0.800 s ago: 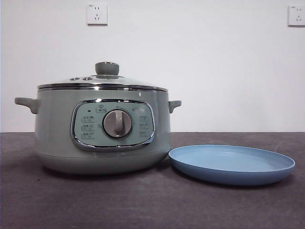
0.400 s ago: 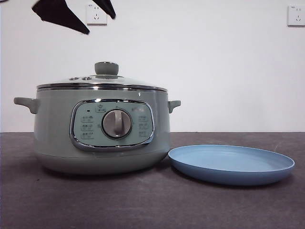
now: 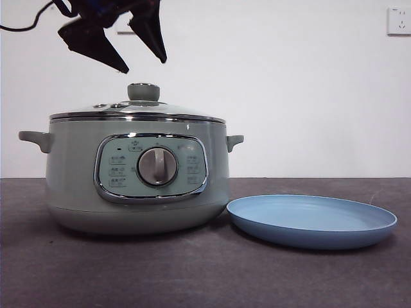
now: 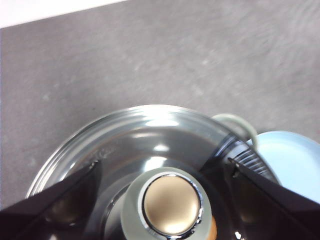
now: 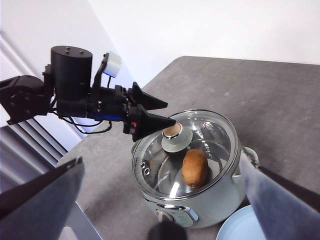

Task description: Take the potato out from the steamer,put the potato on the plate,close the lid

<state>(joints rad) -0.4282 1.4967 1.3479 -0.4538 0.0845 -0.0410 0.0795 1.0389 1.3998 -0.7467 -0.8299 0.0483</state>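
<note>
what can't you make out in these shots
- Potato: hidden in the front view by the steamer wall; only a sliver shows past the lid knob in the left wrist view.
- Right claw: its blurred jaws run off the right wrist view's edges.
- Panel labels: too small.

The lid (image 3: 138, 110) sits shut on the steamer (image 3: 138, 173), so the potato (image 5: 195, 168) seen through the glass cannot be reached from any side, and only the knob (image 3: 143, 92) stands up from the dome as something to take hold of. Right above that knob hangs the left gripper (image 3: 142, 64) with its jaws spread to either side of it, clear air between their tips and the lid. Just beside the pot the plate (image 3: 312, 221) lies bare, with open room above it and bare table (image 3: 192, 276) in front.
</note>
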